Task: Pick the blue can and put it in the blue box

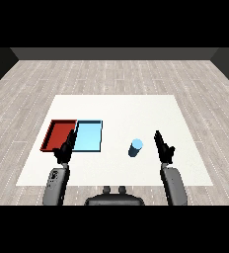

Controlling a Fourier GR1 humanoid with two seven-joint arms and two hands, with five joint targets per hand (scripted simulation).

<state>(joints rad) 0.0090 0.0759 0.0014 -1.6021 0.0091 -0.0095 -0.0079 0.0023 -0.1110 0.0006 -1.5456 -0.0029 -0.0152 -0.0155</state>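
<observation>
Table (116, 108): can (135, 147) beside right hand (163, 148)

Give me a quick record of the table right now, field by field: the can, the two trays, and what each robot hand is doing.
blue can: upright on the white table, right of the trays, held by nothing
light blue tray: nothing in it, touching the red tray's right side
red tray: nothing in it, leftmost
right robot hand: open, fingers straight, just right of the can, apart from it
left robot hand: open, over the near edge of the trays
task state: can not yet picked
</observation>
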